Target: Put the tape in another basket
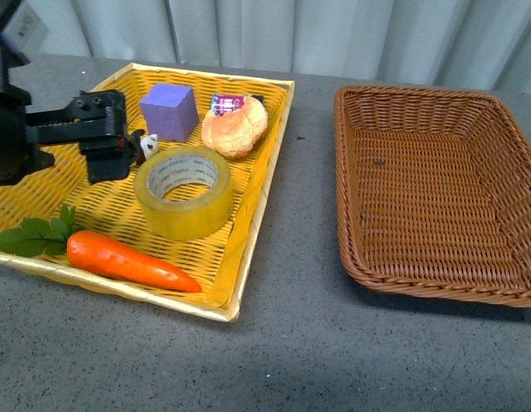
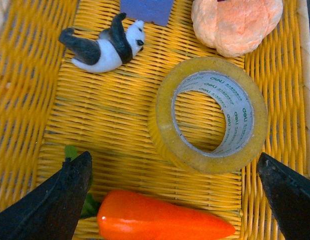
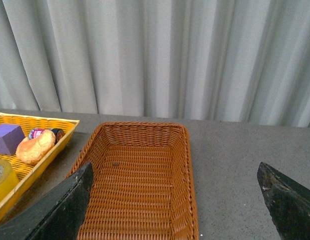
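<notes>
**Left arm** [image 1: 12, 129]: matte black with orange panels, built of blocky housings. A rounded black body showed at the edge of the front view, with an orange panel beside it.

**Left tool** [image 1: 106, 142]: a black, boxy mount with stepped edges and small round fastener heads along its upper face.

**Left fingers** [image 2: 54, 205]: two black wedges that tapered to blunt tips, with a dull, slightly grained finish.

**Right tool** [image 3: 177, 200]: black.

**Right fingers** [image 3: 54, 210]: the same wedge form, black, with one faintly speckled grey along its edge.
</notes>
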Controlling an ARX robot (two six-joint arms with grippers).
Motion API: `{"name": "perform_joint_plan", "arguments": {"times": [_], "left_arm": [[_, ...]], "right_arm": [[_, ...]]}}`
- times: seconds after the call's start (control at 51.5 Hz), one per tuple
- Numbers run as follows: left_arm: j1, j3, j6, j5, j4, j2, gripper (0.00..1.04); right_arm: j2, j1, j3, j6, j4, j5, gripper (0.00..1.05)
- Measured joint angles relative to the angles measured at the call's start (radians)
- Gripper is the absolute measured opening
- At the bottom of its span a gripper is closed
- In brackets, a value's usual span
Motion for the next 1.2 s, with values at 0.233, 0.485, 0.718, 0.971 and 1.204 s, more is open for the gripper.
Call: {"name": "perform_joint_plan", "arguments": {"times": [0.233,0.485,0.718,0.971,1.204], "left_arm": [[-0.029,0.114,0.005,-0.011,-0.035,0.138,0.98],[-0.03,0.174,0.022,-0.039,-0.05,0.249,0.98],[-0.022,0.189,0.027,-0.046,-0.04,0.307,0.98],[-0.018,0.238,0.025,-0.044,-0.057,0.334,0.98],[-0.019,0.269,0.029,-0.044,-0.076,0.348,0.75]], "right_arm": [[0.0,0.0,0.0,0.0,0.0,0.0,0.96],[0.0,0.0,0.0,0.0,0.0,0.0,0.96],[0.0,0.0,0.0,0.0,0.0,0.0,0.96],[0.0,0.0,0.0,0.0,0.0,0.0,0.96],[0.0,0.0,0.0,0.0,0.0,0.0,0.96]]}}
